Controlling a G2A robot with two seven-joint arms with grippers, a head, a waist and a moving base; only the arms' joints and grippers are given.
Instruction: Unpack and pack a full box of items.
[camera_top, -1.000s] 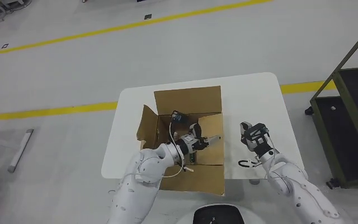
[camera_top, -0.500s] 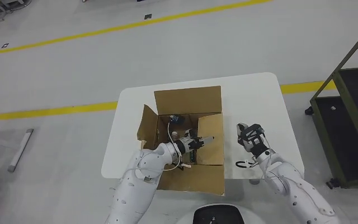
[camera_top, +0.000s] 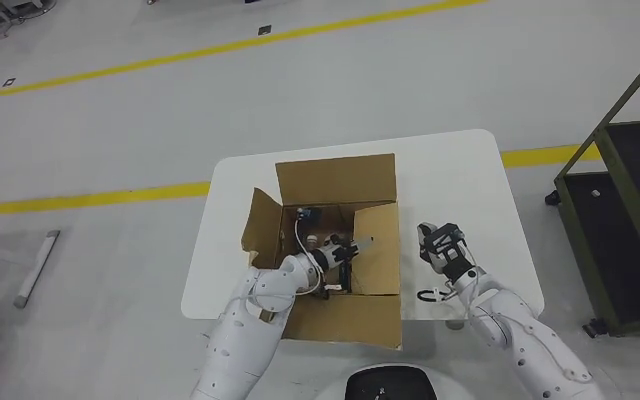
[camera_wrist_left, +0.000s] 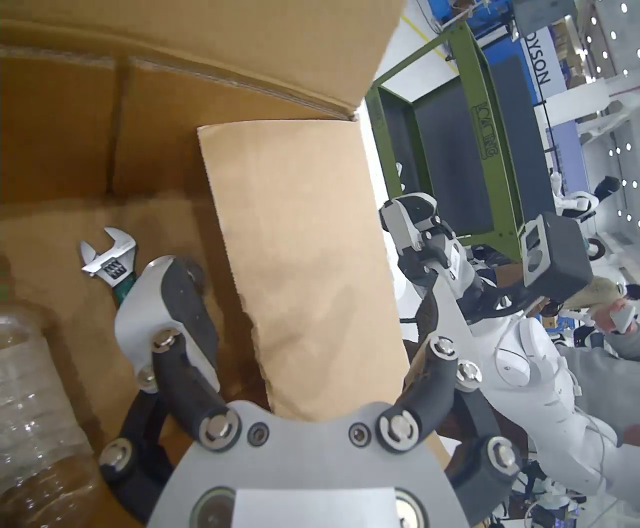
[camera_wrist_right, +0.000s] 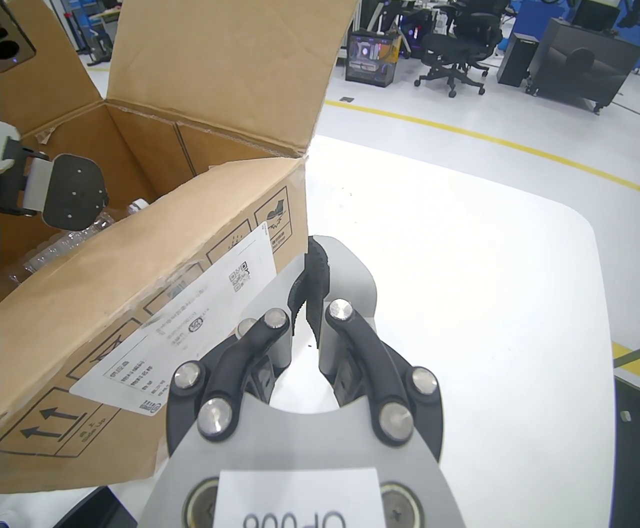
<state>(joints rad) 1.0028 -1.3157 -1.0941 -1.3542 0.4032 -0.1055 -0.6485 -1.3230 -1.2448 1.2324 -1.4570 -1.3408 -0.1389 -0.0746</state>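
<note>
1. Grey workshop floor (camera_top: 200, 100) surrounds the white surface (camera_top: 450, 170). The open cardboard box (camera_top: 335, 180) stands on the surface's 9 o'clock half.
2. Left end effector (camera_wrist_left: 290, 250): open and empty, low inside the box. The side flap (camera_wrist_left: 300, 260), on the box's 3 o'clock side, leans inward and stands between its jaws.
3. The wrench (camera_wrist_left: 107, 260) lies on the box floor, just beside the inner finger (camera_wrist_left: 170, 300). A clear bottle (camera_wrist_left: 35, 400) lies near it.
4. Right end effector (camera_wrist_right: 312, 280): closed and empty, over the surface at 3 o'clock of the box, just beside its outer wall.
5. Hazard: closing the left end effector here would likely pinch the flap instead of an item. Lifting would then drag or tip the box.
6. Hazard: the wrench is flat, smooth metal. A finger that comes down off-centre may push it away or let it slip.
7. Hazard: the bottle looks light and round. A touch could roll it onto the wrench.
8. Hazard: the right end effector could nudge the box wall and shift the contents.
</note>
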